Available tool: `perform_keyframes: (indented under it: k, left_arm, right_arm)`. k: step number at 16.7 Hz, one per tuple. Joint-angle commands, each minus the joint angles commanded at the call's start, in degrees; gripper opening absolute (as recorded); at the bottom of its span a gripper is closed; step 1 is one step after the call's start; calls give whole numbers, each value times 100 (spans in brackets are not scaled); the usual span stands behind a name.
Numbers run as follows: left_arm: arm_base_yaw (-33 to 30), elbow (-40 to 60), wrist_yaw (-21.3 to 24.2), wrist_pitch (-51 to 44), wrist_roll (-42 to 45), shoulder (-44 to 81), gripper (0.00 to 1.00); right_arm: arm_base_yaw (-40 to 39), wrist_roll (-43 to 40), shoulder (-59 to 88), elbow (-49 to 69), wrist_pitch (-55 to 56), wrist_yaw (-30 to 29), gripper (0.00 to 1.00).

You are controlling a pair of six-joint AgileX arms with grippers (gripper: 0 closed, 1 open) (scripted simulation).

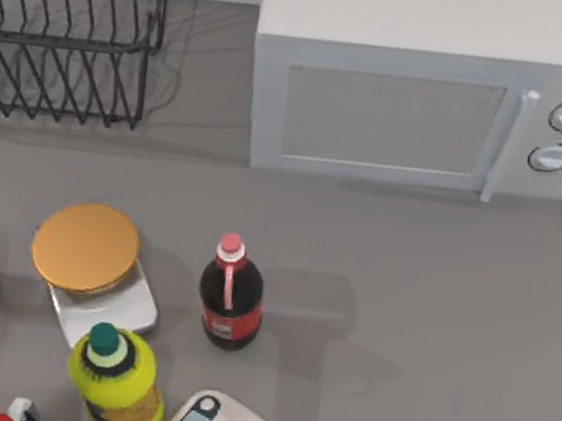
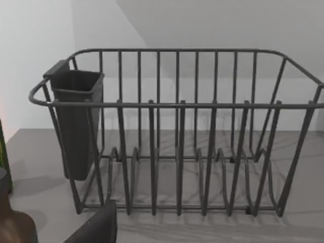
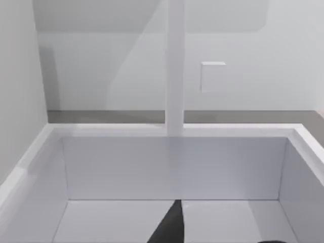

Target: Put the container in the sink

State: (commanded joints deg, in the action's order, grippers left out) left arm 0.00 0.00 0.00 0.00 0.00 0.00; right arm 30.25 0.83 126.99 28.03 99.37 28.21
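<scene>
Sink (image 3: pixel 172 167) basin in right wrist view; top view: rim strip.

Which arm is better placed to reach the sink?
Probably right: its wrist view looks into the white rectangular sink at the table's right edge; the left faces the black wire dish rack.

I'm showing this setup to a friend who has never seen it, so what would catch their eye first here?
Probably the big white microwave at the back of the grey counter, with the dark wire dish rack to its left. Next, the bright items at front left: a gold-lidded tub, a dark cola bottle with a red cap and a yellow bottle with a green cap. The right wrist view looks into the white sink.
</scene>
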Motion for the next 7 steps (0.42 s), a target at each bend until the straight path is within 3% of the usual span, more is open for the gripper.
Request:
perform_keyframes:
  k: [2,7]
  left_arm:
    - [0,0,0,0,0,0,100]
    - [0,0,0,0,0,0,100]
  right_arm:
    - [0,0,0,0,0,0,100]
    - [0,0,0,0,0,0,100]
